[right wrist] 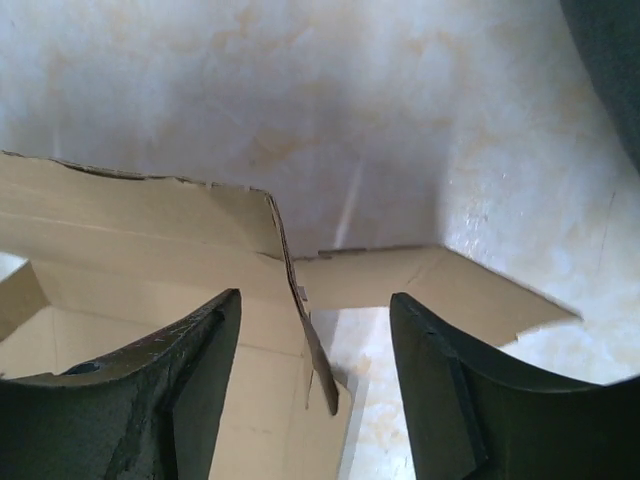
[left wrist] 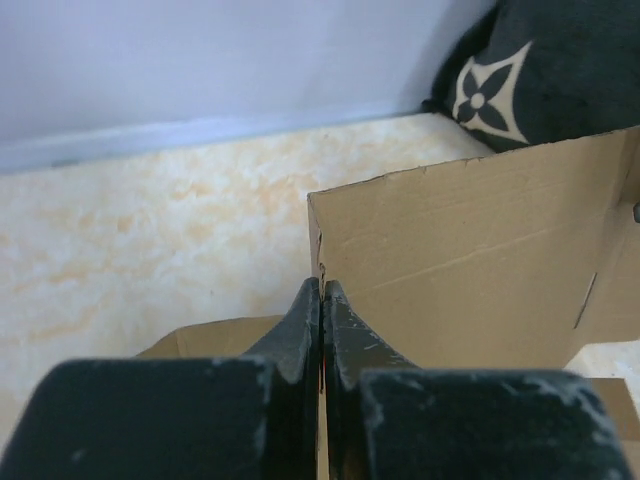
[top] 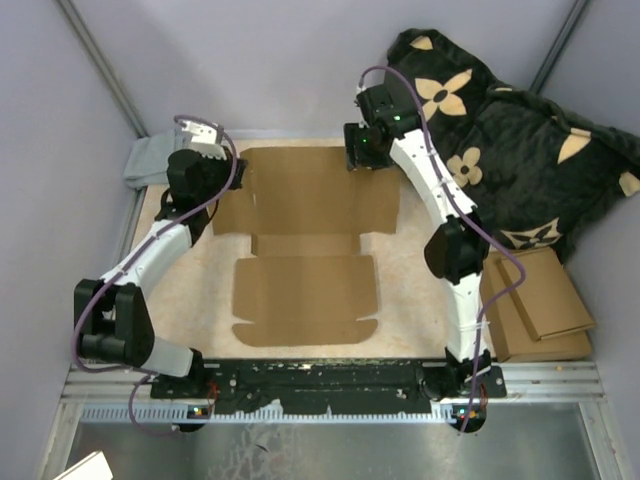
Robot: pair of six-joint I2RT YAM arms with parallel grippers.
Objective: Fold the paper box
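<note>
Box [top: 305, 240]: mid-table [top: 200, 290], far panel lifted toward 12 o'clock. Left tool [left wrist: 322, 300]: pinching its 10 o'clock edge, likely to hold the fold up. Right tool [right wrist: 315, 298]: wide, straddling the 2 o'clock flap.

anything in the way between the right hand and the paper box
Nothing visible stands between them. The right hand is open, and a raised flap edge of the paper box sits between its fingers. The left hand is shut on the box's left flap.
</note>
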